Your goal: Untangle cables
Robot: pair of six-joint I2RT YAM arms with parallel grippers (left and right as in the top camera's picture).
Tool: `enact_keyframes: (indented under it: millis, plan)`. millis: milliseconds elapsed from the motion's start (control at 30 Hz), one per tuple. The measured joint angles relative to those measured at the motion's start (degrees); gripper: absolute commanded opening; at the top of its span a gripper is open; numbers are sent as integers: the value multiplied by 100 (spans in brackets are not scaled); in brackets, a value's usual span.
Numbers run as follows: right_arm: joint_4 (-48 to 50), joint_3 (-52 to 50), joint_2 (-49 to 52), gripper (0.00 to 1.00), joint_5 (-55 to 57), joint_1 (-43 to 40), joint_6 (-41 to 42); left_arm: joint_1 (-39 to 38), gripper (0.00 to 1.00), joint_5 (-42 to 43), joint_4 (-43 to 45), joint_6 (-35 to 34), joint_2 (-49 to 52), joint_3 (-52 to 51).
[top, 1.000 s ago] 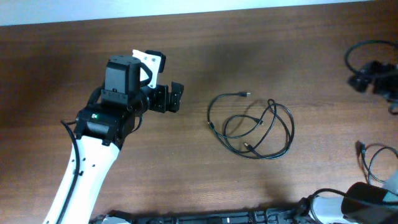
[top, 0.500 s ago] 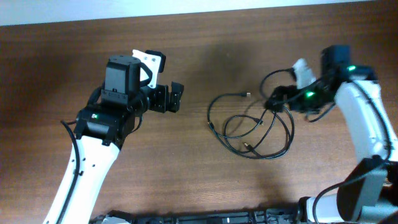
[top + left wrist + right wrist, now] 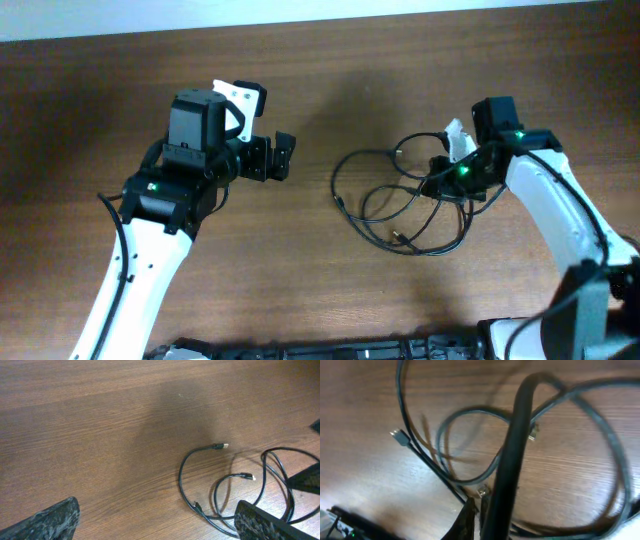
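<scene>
The cables (image 3: 400,205) lie as thin black loops with small plug ends on the brown table, right of centre. My right gripper (image 3: 441,176) sits low on their right side, jaws shut on a strand where the loops cross. In the right wrist view the pinched fingertips (image 3: 470,519) meet at the bottom edge, with cables (image 3: 465,412) and a plug (image 3: 398,435) spread beyond. My left gripper (image 3: 272,158) hovers left of the pile, open and holding nothing. The left wrist view shows its open gripper (image 3: 157,525), with the cables (image 3: 180,477) lying ahead to the right.
A thick black wire (image 3: 515,455) fixed to my right arm crosses the right wrist view, blurred, and hides part of the loops. The table's far edge (image 3: 300,18) meets a white strip at the top. A dark rail (image 3: 350,350) runs along the near edge.
My right arm came in from the far right onto the cables and its jaws closed. The upper strand with its plug stayed in place. The left arm stayed still.
</scene>
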Motion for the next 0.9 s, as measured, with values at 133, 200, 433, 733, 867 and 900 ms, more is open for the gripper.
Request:
enact_keyframes:
  millis: [133,200,433,733,867,900]
  plan:
    - [-260,813,-815,4,168,0,92,0,99,0,0,0,0,0]
    - [-326,1215,-1115,4,221,0,101,0,99,0,-2,0,0,0]
    - [-354,3200,-1812,4,503,0,79,0,99,0,0,0,0,0]
    - [-2376,3451,-1252,4,1331,0,81,0,99,0,0,0,0,0]
    - [-2142,3451,-1239,4,1440,0,76,0,99,0,2,0,0,0]
    - [-1952,3451,-1270,4,1449,0,81,0,99,0,0,0,0,0]
